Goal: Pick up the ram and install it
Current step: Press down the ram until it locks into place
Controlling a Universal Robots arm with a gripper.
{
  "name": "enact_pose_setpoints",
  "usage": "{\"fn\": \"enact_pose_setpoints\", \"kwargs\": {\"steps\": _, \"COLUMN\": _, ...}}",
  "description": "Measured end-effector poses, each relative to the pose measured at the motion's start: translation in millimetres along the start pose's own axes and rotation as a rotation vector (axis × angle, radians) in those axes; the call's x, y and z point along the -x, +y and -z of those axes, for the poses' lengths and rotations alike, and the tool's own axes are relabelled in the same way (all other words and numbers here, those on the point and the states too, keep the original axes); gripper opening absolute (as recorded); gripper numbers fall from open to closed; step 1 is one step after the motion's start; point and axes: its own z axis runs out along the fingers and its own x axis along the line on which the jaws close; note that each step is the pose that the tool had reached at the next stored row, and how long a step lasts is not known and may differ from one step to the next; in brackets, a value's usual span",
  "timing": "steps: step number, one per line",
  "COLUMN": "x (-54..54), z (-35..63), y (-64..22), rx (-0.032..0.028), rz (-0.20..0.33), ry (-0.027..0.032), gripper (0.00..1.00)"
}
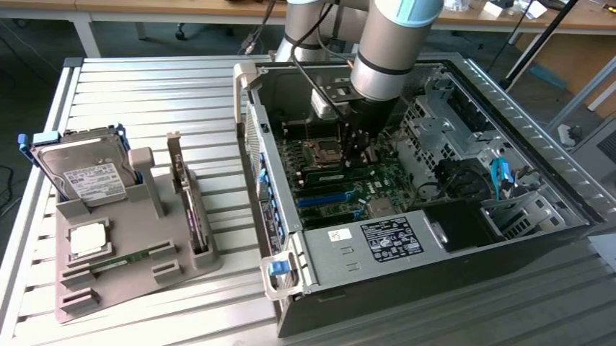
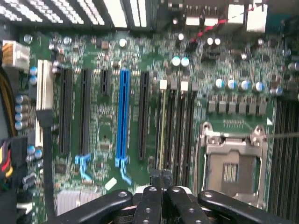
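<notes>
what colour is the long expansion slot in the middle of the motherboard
Bright blue expansion slot, clearest in the wrist view.

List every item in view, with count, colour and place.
table: one, white, slatted
computer case: one, dark, open, exterior view's right
motherboard: one, green, inside case
holder: one, grey, exterior view's left
hard drive: one, silver, upright in holder
expansion card: one, dark, upright in holder
processor chip: one, silver, on holder
ram: two, green, one lying in holder, one in motherboard slot
arm: one, grey, reaching into case
pincer: one, black, shut, over motherboard
</notes>
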Motion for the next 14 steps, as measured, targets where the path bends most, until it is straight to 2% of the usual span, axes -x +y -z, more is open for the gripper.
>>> {"fn": "enact_pose_setpoints", "kwargs": {"steps": 5, "x": 0.9, "z": -2.7, "y": 18.0, "rx": 0.0001, "rz": 0.000, "ry": 0.0001, "gripper": 0.11}}
{"fn": "enact_pose_setpoints", "kwargs": {"steps": 14, "x": 1.0, "z": -3.9, "y": 19.2, "rx": 0.0002, "rz": 0.000, "ry": 0.0003, "gripper": 0.11}}
